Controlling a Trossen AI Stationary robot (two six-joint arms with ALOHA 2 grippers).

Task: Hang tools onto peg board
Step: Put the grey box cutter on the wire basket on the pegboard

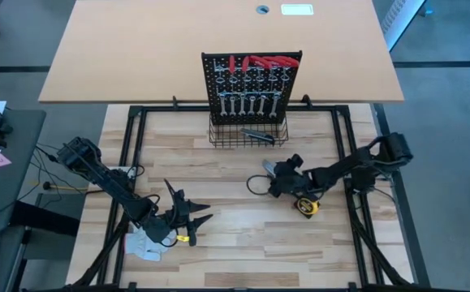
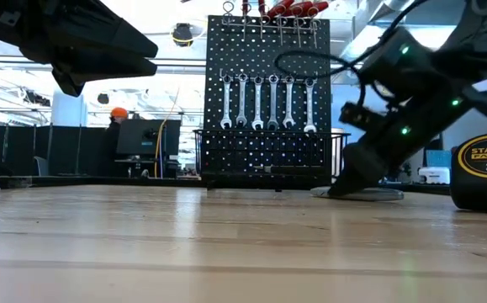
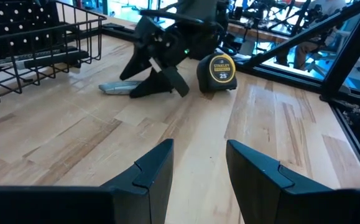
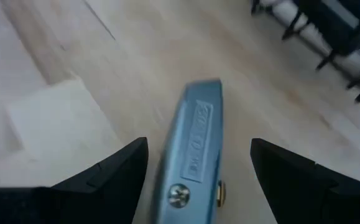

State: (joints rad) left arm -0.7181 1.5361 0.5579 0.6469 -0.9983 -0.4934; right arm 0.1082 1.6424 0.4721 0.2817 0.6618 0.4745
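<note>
At the left side of the pale wooden slat table (image 1: 235, 251), the left gripper (image 1: 196, 212) hovers low with its two dark fingers apart and nothing between them. It waits near a white fabric work glove (image 1: 144, 243), which is soft and crumpled and is not one of the tools.

In the middle, at the far edge, stands the upright black perforated metal peg board (image 1: 251, 81). It is upright so that the tools can hang by their own weight: a row of silver open-end wrenches (image 1: 249, 104), smooth and shiny, hangs on hooks, and the red-handled pliers (image 1: 259, 62) hang above them. The black wire basket (image 1: 247, 136) along its base holds a dark tool that I cannot identify.

To the right, the right gripper (image 4: 198, 168) is down at the table with its jaws wide, one on each side of the grey metal utility knife (image 4: 195, 149). The knife lies flat on the wood, long and narrow with rounded edges, and the fingers do not yet touch it. I judge that this position prepares a grasp across its narrow width. Just beside it rests the round yellow-black tape measure (image 1: 306, 206), with a hard case.
</note>
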